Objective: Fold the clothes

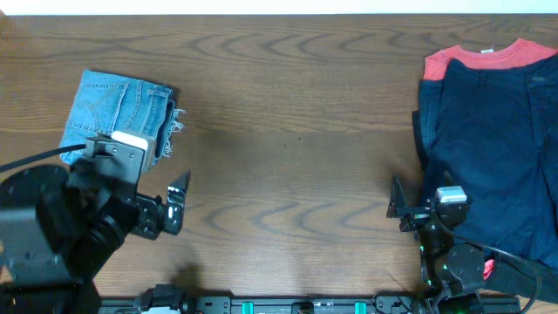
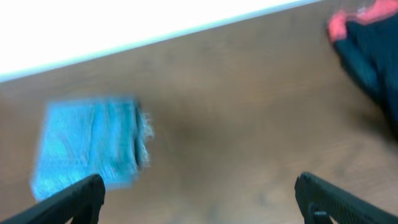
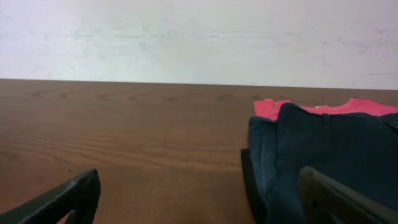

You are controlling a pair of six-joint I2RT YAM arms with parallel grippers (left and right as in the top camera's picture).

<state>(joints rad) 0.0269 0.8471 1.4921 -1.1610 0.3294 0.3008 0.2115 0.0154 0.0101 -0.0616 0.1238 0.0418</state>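
Since the jeans (image 1: 118,109) lie as a compact folded bundle on the desk (image 1: 296,131), well apart from the dark pile (image 1: 497,148), I judge them dense, fairly stiff, rough-surfaced and not fragile. The stacked layers will likely resist further creasing. Grasp a thick folded edge, not the frayed hems that face the dark pile. My left claw (image 2: 199,186) hangs near the bundle and my right claw (image 3: 198,180) just beside the dark pile, both spread wide and empty. My left arm covers one corner of the bundle, the left wrist view is blurred, the layer count is unreadable, and the dark pile is cut off at the frame edge.
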